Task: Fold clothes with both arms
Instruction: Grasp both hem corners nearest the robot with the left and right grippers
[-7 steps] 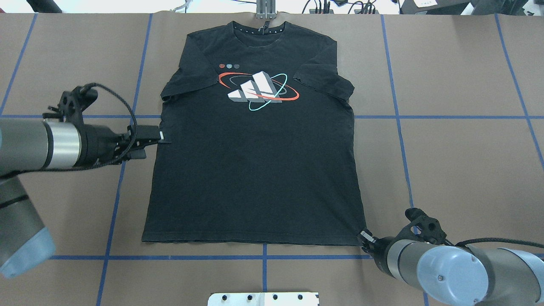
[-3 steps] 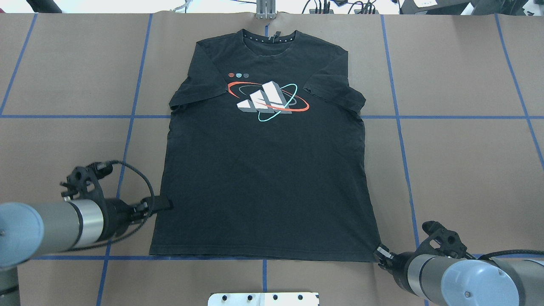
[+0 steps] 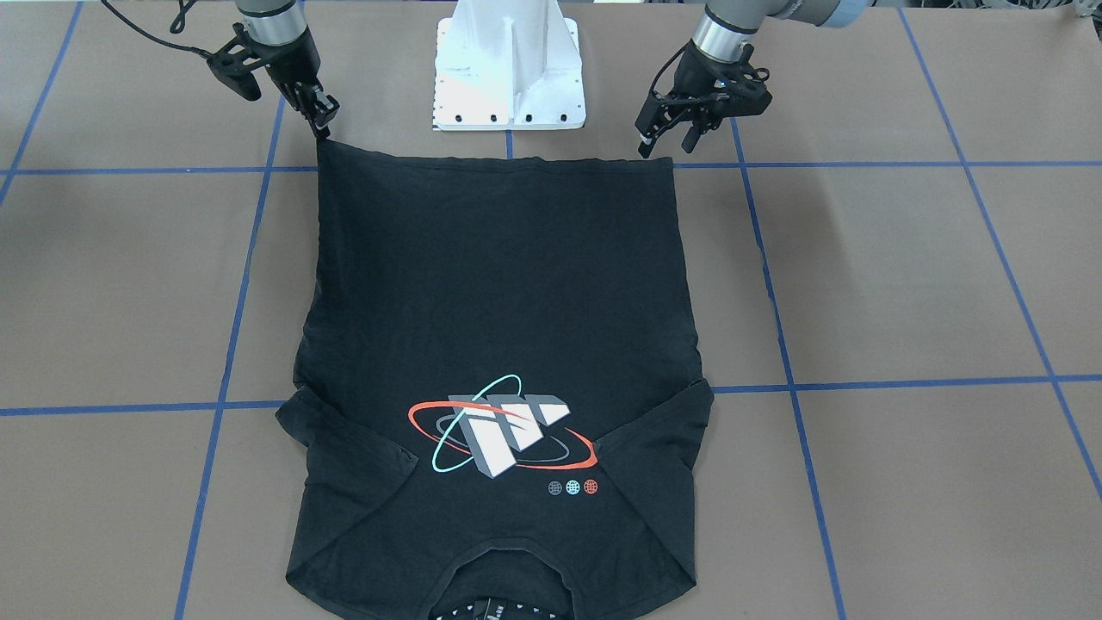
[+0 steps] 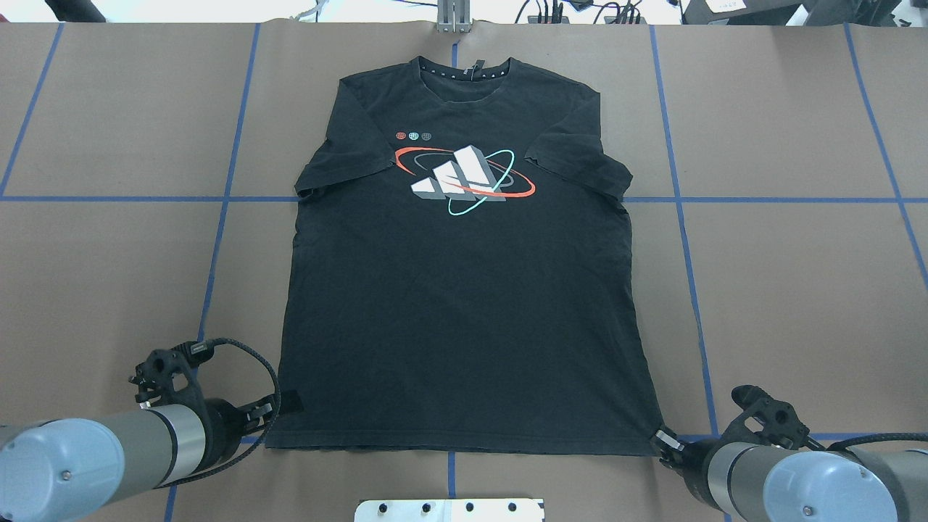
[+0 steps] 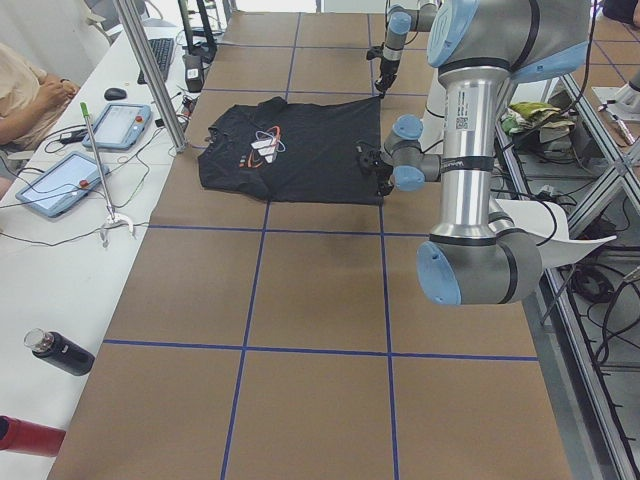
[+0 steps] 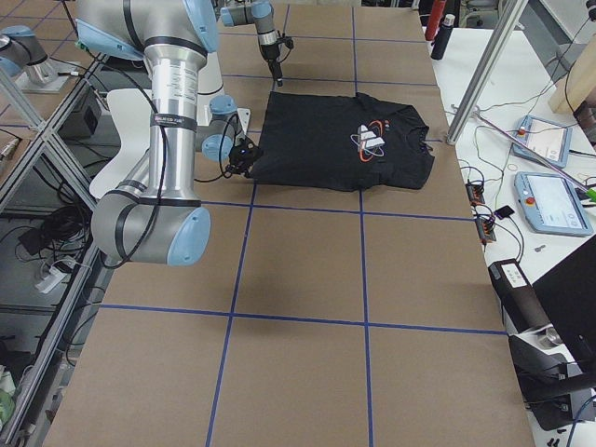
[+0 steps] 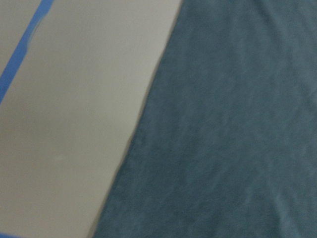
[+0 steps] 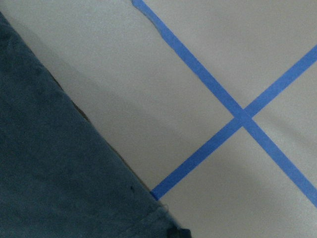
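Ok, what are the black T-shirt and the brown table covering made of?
The black short-sleeved T-shirt looks like soft matte knit, probably cotton: fine fuzzy texture in the wrist views, limp creases. The brown table covering looks like matte paper or card: flat, no sheen.

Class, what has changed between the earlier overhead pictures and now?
The left gripper moved along the shirt's edge toward the robot, to the hem corner. The right gripper, at the other hem corner, drew back and rightward, the shirt shifting with it. The shirt stays flat, logo up.
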Tool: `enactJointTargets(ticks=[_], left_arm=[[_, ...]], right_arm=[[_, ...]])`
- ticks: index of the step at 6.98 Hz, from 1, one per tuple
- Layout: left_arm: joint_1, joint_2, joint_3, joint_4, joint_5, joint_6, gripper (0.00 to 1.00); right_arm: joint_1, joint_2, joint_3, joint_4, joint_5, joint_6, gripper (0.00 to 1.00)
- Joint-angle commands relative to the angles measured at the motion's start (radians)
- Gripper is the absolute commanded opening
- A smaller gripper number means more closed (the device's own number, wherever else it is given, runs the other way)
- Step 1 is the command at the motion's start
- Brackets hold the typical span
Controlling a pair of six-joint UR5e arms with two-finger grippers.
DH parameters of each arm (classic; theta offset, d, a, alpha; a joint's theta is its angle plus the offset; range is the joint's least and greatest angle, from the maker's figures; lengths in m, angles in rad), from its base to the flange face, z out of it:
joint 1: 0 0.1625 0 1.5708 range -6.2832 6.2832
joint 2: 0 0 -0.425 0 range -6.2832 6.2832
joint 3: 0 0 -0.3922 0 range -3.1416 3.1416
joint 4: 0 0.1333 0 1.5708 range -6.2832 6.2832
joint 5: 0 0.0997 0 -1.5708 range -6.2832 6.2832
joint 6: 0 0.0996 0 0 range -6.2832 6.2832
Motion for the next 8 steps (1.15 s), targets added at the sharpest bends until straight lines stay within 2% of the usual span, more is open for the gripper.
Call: enactJointTargets(ticks=[1, 7, 8], left_arm=[[0.03, 0.001, 0.023, 0.036, 0.01, -0.014, 0.85], [0.082, -0.016, 0.069, 0.038, 0.009, -0.055, 0.55], [0.083, -0.016, 0.075, 0.038, 0.009, -0.055, 0.53]], right_arm=[[-0.001, -0.011, 0.004, 0.001, -0.001, -0.003, 0.0], [-0.002, -0.011, 0.01, 0.0, -0.001, -0.003, 0.0], [-0.001, -0.011, 0.01, 0.0, -0.001, -0.001, 0.0]])
